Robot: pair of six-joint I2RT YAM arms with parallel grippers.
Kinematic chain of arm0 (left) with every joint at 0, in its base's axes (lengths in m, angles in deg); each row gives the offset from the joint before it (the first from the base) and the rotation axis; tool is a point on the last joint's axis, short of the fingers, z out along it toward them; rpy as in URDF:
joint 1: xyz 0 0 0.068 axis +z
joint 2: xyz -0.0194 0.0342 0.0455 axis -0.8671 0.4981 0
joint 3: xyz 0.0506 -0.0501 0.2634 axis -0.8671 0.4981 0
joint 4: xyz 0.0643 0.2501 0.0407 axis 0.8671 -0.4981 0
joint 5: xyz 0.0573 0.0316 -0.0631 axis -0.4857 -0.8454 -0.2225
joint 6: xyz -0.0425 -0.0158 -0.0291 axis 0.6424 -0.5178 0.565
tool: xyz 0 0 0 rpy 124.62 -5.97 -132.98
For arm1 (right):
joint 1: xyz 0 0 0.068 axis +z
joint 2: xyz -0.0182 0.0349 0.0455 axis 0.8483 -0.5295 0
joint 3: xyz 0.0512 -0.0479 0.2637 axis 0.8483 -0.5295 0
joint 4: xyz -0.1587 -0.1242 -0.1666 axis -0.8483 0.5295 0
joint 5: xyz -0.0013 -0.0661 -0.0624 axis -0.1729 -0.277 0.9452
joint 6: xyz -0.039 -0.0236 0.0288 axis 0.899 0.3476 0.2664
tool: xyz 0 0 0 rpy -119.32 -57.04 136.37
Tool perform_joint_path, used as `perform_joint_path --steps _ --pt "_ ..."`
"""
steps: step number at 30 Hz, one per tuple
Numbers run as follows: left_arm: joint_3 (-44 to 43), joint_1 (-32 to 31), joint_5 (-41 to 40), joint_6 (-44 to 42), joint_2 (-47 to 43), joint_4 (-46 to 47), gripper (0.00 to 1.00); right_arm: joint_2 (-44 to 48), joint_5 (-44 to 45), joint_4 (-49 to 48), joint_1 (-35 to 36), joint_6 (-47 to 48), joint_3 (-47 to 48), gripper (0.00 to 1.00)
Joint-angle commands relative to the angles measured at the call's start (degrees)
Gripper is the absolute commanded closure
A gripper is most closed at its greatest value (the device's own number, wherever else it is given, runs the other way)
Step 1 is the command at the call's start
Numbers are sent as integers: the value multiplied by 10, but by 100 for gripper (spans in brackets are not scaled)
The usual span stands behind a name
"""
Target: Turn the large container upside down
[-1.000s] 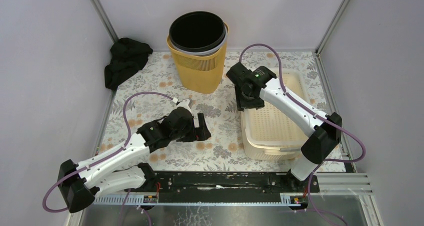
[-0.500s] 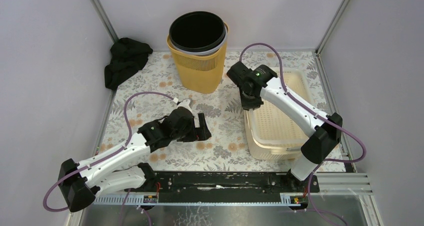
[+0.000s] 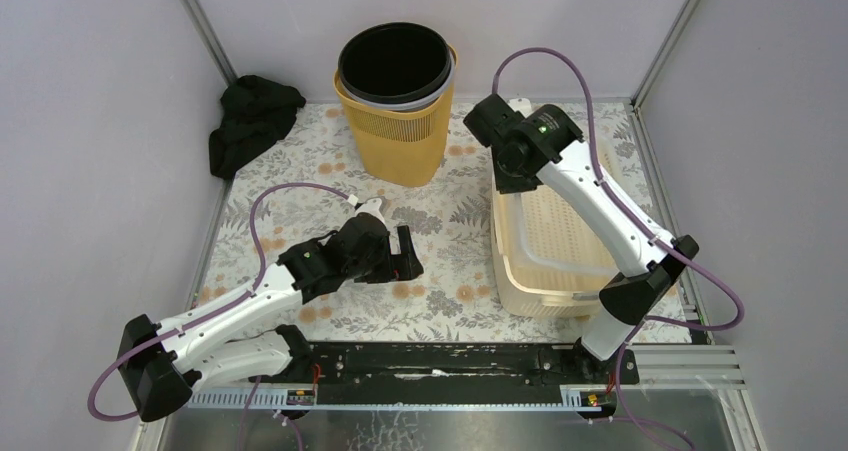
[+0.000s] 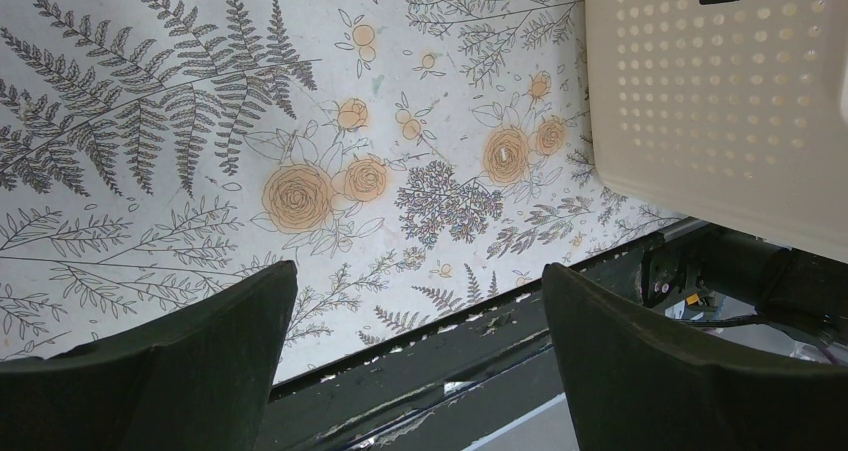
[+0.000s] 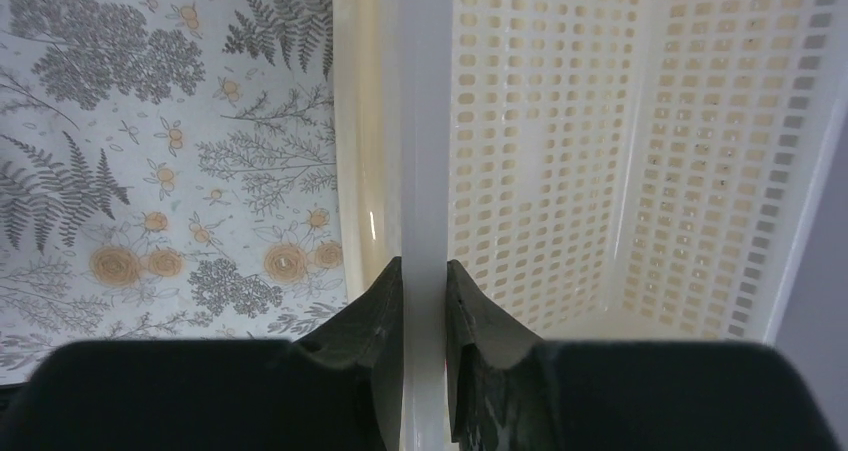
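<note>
- The large container (image 3: 555,241), a cream perforated basket, sits on the floral table (image 3: 300,201). It is to the right of the yellow bin (image 3: 395,136) and nearer the arm bases, with its open side facing up.
- The right gripper (image 5: 424,271) is clamped on the rim of a separate see-through container inside the basket, along the side toward the yellow bin, with one finger inside the wall and one outside.
- The left gripper (image 4: 412,271) hangs above the table in front of the yellow bin. Its jaws are spread wide, it holds nothing, and it is apart from the container.
- A black cloth (image 3: 250,121) lies left of the yellow bin.
</note>
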Motion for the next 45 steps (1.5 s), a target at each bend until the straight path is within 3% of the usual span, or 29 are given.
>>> perform_joint_path --steps 1,15,26,39,45 --pt "0 2 6 -7 0 26 0 7 43 29 -1 17 73 100" --pt "-8 2 2 -6 -16 21 0 5 -67 25 -1 54 269 100" --pt "-22 2 -27 2 -58 -4 0 30 -231 -40 -2 70 311 100" --pt "-82 2 -79 8 -93 -59 0 100 -431 -221 -3 13 256 100" --pt "-130 2 -107 17 -123 -96 0 133 -475 -329 -3 -48 162 100"
